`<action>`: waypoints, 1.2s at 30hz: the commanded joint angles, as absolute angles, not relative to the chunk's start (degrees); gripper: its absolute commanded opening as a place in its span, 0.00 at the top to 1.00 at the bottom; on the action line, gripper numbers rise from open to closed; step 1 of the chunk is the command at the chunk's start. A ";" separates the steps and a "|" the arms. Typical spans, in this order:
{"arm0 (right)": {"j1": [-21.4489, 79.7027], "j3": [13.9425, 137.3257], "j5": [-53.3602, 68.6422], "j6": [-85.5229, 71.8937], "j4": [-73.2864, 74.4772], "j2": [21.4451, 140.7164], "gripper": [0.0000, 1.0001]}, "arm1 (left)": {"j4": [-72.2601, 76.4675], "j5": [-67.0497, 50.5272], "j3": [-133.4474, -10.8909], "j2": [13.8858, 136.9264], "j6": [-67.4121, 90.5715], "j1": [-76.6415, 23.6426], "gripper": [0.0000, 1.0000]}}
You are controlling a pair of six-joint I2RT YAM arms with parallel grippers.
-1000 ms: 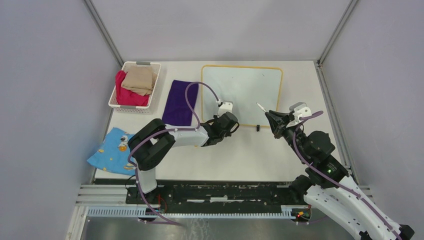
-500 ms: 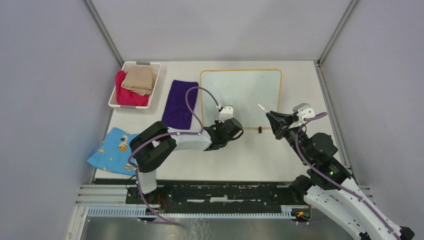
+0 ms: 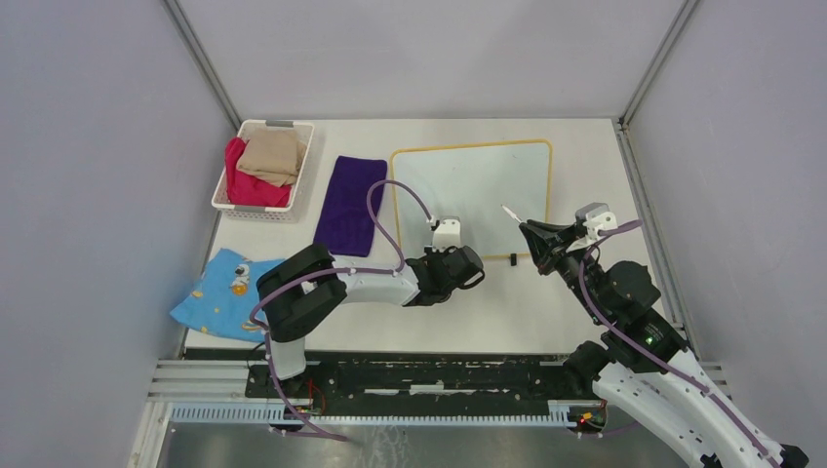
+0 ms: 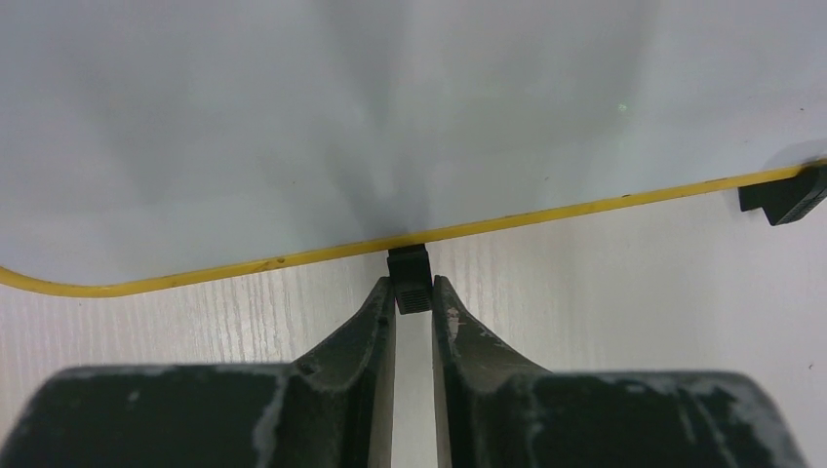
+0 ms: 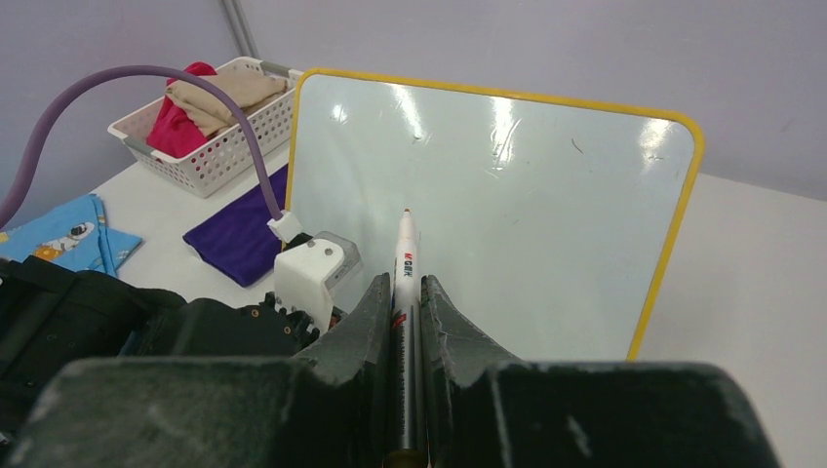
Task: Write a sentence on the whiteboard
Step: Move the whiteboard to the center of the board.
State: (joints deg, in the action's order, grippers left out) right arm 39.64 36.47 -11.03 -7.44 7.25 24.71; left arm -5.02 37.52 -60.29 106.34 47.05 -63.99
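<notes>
The whiteboard (image 3: 473, 195) with a yellow frame stands tilted at the back middle of the table; its face is blank, no sentence shows. It also shows in the left wrist view (image 4: 390, 117) and the right wrist view (image 5: 507, 195). My left gripper (image 4: 413, 292) is shut on one black foot (image 4: 410, 278) at the board's near edge. The other foot (image 4: 785, 195) shows to the right. My right gripper (image 5: 406, 283) is shut on a white marker (image 5: 406, 258), tip uncapped, held above the board's near right part (image 3: 512, 214).
A white basket (image 3: 255, 207) with red and tan cloths stands at the back left. A purple cloth (image 3: 349, 203) lies left of the board. A blue patterned cloth (image 3: 219, 292) lies at the front left. Grey walls enclose the table.
The left gripper has moved right and toward me, dragging the whiteboard with it by its foot. The right arm with the marker has barely moved.
</notes>
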 commanded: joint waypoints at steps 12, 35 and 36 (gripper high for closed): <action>39.89 37.97 -12.25 -7.90 8.13 24.68 1.00 | -12.25 37.91 -56.43 92.83 48.20 -65.52 0.37; 39.87 37.35 -11.00 -5.76 1.51 30.07 1.00 | -28.23 31.43 -68.46 67.70 28.74 -35.86 0.00; 39.89 37.56 -10.94 -5.65 1.44 30.42 1.00 | -30.31 33.50 -69.94 68.72 30.65 -35.86 0.00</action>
